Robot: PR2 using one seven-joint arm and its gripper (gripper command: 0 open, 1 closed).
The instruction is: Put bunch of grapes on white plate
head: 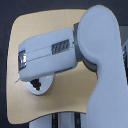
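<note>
The white plate (45, 86) lies on the wooden table, and only its lower part shows below my forearm (50, 50). The forearm stretches across it toward the exterior view's left. A small dark shape (34, 83) sits over the plate's left part, with a thin line sticking out to its left. It looks like the bunch of grapes, but it is too blurred to be sure. My gripper (31, 76) points down under the wrist, right at this dark shape. Its fingers are mostly hidden, so whether they are open or shut does not show.
The tan wooden table (30, 30) has rounded corners, with its edges near the exterior view's left and bottom. My large white upper arm (102, 60) fills the exterior view's right side. Dark floor surrounds the table.
</note>
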